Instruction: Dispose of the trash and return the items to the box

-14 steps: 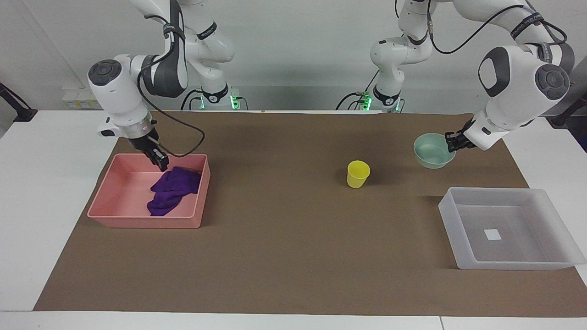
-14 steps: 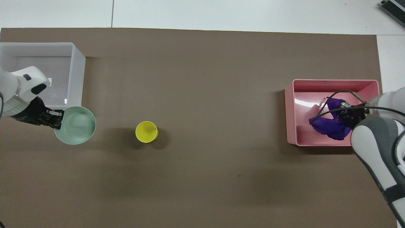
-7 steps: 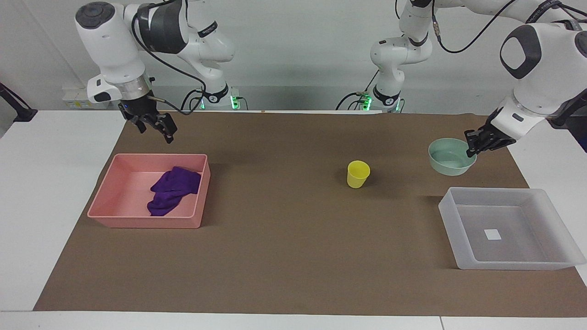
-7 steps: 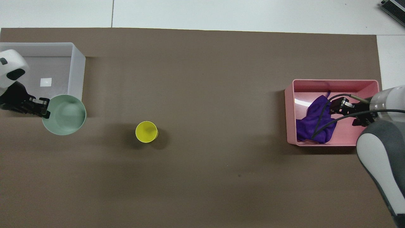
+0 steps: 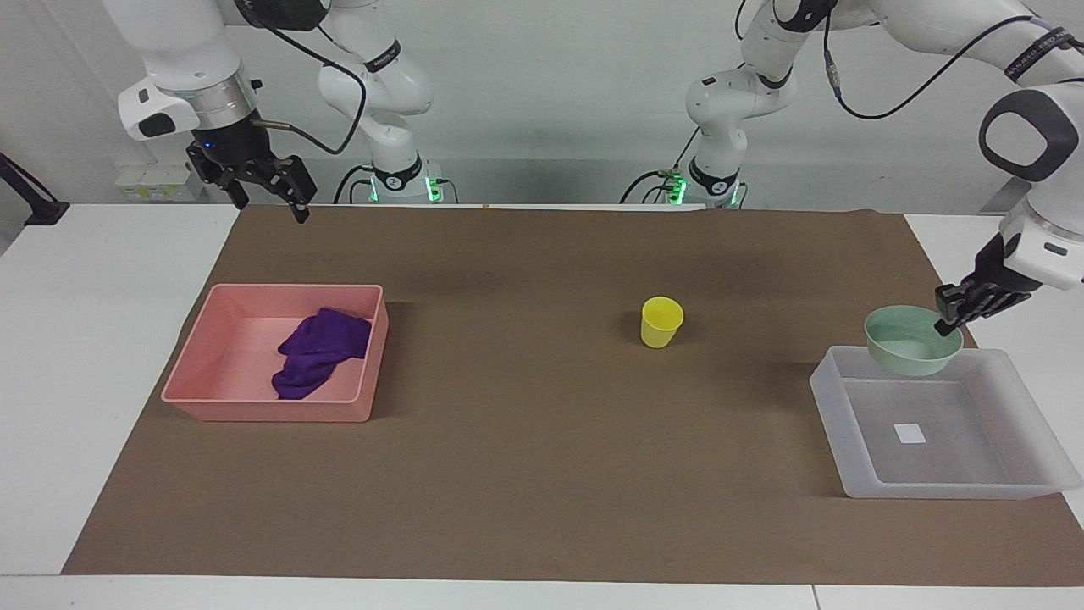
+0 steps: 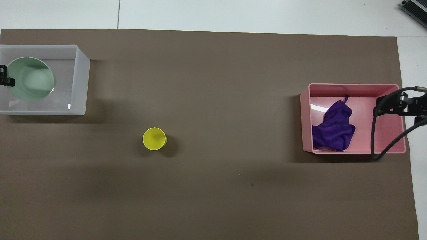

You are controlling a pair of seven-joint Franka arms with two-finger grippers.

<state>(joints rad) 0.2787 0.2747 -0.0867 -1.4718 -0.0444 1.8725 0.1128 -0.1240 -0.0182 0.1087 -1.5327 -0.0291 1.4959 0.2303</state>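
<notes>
My left gripper [image 5: 947, 316] pinches the rim of the shallow mint-green bowl [image 5: 913, 343], holding it in the air over the translucent whitish tray [image 5: 1029, 487] with its small white sticker [image 5: 910, 434]. The crumpled deep-purple rag [image 5: 318, 362] lies in the pink tray [image 5: 267, 412]; my right gripper [image 5: 267, 193] hangs spread wide, high above it. The glossy yellow cup [image 5: 660, 322] stands upright mid-table on the matte brown mat [image 5: 542, 474].

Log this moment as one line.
left pincer: holds mint-green bowl over translucent plastic tray | right pincer: open, raised | purple rag: in pink tray | yellow cup: on mat
</notes>
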